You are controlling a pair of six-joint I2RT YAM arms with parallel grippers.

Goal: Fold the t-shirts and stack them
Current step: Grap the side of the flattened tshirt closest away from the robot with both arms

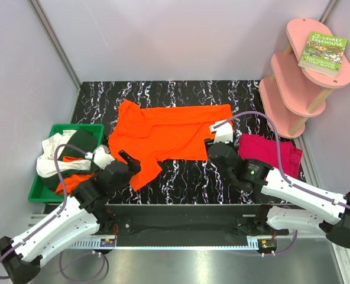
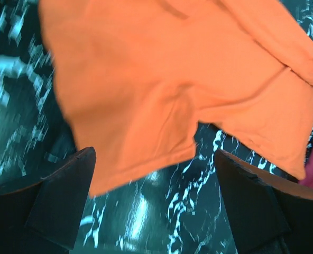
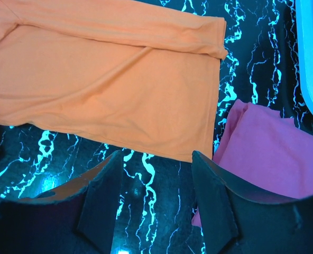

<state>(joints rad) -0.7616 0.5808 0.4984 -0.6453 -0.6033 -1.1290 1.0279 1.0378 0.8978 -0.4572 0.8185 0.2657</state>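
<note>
- Green plastic bin (image 1: 38,188), far left of table (image 1: 187,174): holds a heap (image 1: 62,155) of white, dark green and orange shirts. They are crumpled, so no axis can be read.
- Left gripper (image 2: 154,169): jaws spread wide with nothing between them. It hangs over the near left sleeve of the orange shirt.
- Orange shirt (image 1: 169,133), mid-table, lying flat: the long axis runs left to right, with sleeves and neck end to the left and the straight hem to the right. The far edge looks folded in along its length.
  - Handling, as judged: light, limp and not fragile. It will sag and drag rather than hold its shape.
  - Hold, as judged: pinch an edge or corner, the near sleeve on the left and the near hem corner on the right. Lift both ends together to keep the fold straight.
- Right gripper (image 3: 156,159): jaws part open and empty, over bare table close to the hem corner.
- Pink shirt (image 1: 269,152), right of table, just beside the orange hem: already a folded pad, its long axis unclear. Judged soft and thicker, a steady base for stacking.
</note>
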